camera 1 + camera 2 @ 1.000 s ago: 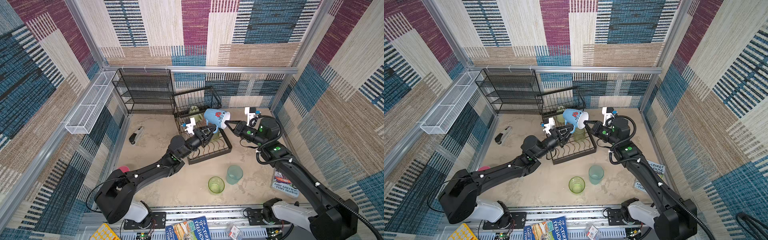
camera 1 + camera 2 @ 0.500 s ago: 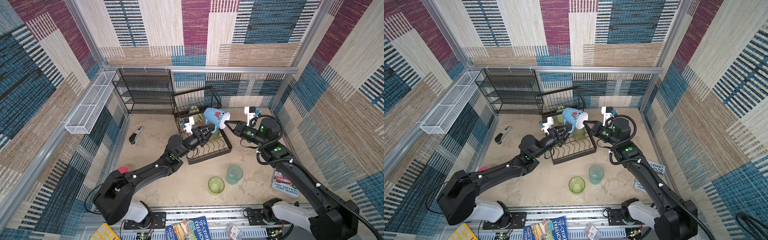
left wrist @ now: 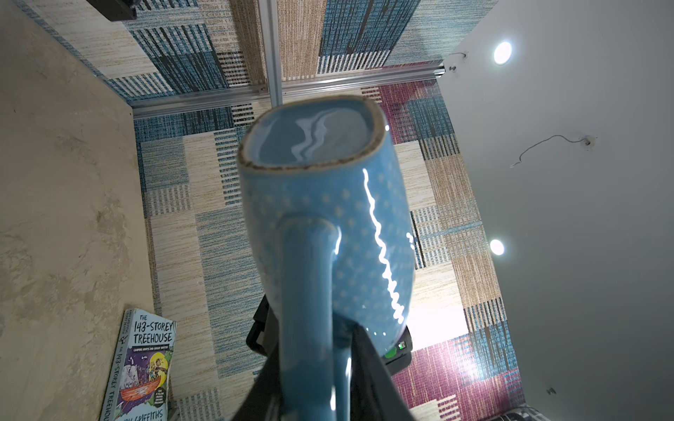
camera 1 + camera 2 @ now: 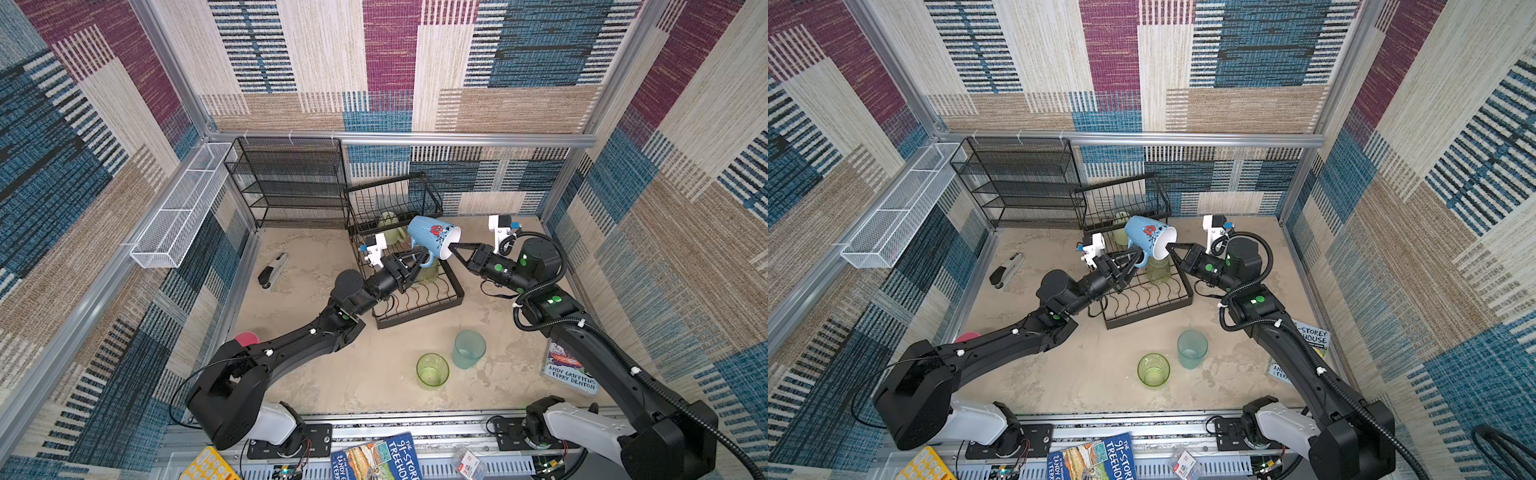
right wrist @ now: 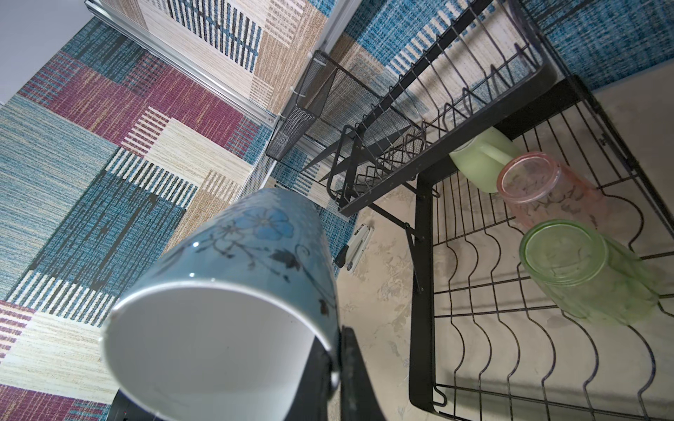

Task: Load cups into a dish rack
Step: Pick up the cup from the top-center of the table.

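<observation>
I hold the light blue flowered mug [image 4: 432, 237] tilted in the air above the dish rack [image 4: 419, 314], its mouth toward my right arm. My right fingers [image 5: 355, 375] pinch its rim, one inside and one outside; my left fingers [image 3: 372, 379] are closed on its handle. In the rack's lower tray sit a pale green mug [image 5: 474, 167], a pink tumbler [image 5: 554, 197] and a green tumbler [image 5: 583, 273]. A teal tumbler [image 4: 469, 349] stands on the table [image 4: 374, 374].
</observation>
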`<action>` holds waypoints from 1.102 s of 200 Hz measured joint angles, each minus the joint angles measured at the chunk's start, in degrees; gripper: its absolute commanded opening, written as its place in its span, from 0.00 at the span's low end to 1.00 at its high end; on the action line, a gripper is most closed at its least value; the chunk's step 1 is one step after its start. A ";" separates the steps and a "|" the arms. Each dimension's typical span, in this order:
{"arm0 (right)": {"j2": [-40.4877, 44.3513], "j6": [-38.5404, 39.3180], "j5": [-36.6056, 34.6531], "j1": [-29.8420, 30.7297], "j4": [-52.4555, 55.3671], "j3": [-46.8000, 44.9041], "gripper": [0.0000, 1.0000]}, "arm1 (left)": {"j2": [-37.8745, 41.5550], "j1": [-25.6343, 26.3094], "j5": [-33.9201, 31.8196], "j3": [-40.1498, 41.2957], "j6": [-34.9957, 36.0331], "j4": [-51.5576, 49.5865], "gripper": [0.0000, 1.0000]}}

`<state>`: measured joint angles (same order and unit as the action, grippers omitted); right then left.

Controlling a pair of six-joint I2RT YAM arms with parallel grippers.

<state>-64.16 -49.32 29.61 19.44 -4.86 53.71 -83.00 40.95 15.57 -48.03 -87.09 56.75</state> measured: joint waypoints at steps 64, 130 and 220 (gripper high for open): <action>-0.57 -0.17 -0.85 -0.07 -0.07 0.02 0.00 | -2.67 -0.22 -0.02 -0.74 -1.33 3.26 0.21; -1.29 0.96 -1.07 -0.15 -1.27 0.28 0.02 | -3.19 -0.39 -0.22 -1.25 -2.58 4.07 0.07; -1.42 3.74 0.83 0.31 -0.79 0.28 0.56 | 4.59 -0.22 1.07 -0.20 8.41 -6.75 0.00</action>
<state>-65.58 -45.58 30.44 19.75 -5.65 54.00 -78.41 40.73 16.64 -48.23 -78.67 50.00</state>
